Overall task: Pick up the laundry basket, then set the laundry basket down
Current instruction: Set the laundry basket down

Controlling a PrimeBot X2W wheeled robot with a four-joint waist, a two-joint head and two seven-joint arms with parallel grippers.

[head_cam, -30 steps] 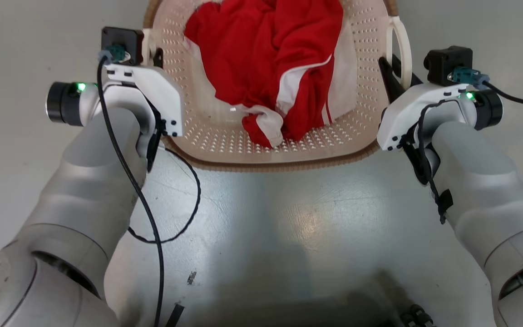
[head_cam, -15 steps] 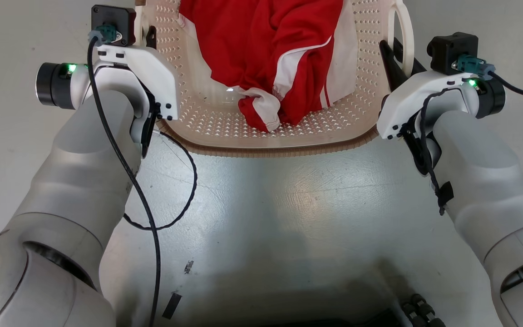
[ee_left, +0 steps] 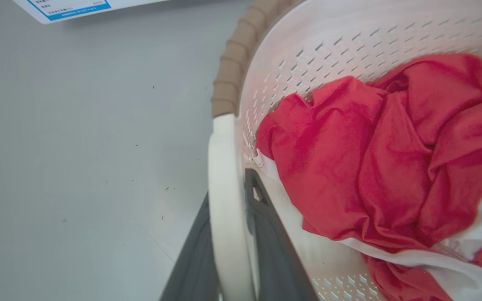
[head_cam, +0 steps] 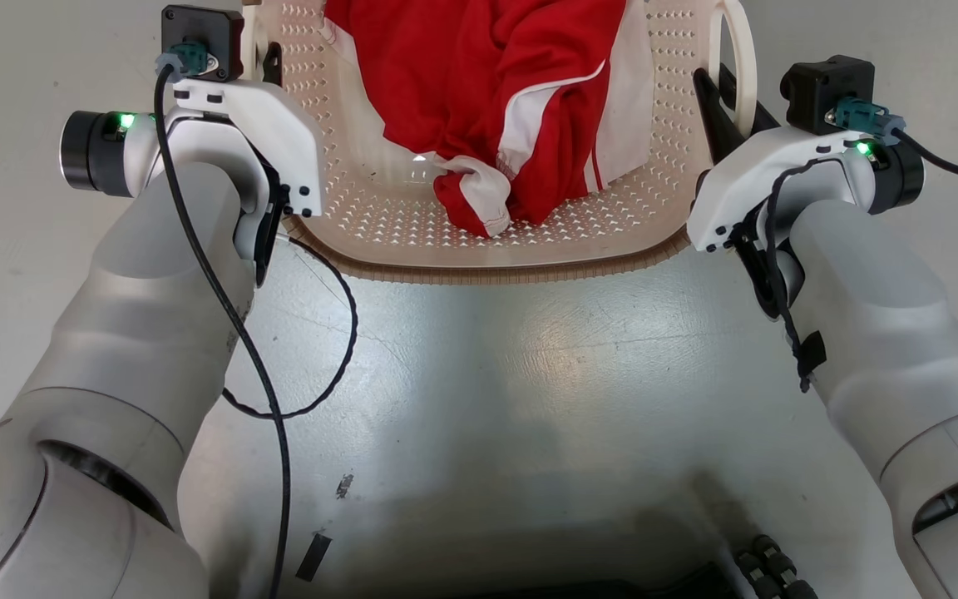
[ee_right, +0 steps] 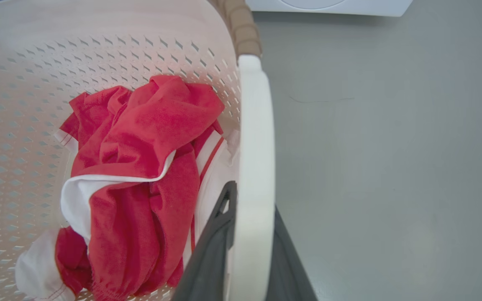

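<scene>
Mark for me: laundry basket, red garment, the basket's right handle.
laundry basket (head_cam: 487,274): head view, on the brown rim nearest the robot.
red garment (head_cam: 479,75): head view, middle of the red cloth.
right handle (ee_right: 255,146): right wrist view, middle of the white loop.

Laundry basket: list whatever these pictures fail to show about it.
- Laundry basket, far end: cut off by the head view's top edge.
- Its underside, and whether it touches the floor: hidden by the basket's own body.
- Basket bottom beneath the red garment: covered by the cloth.
- Label beyond the basket, left wrist view: cut by the top edge, print too small to read.
</scene>
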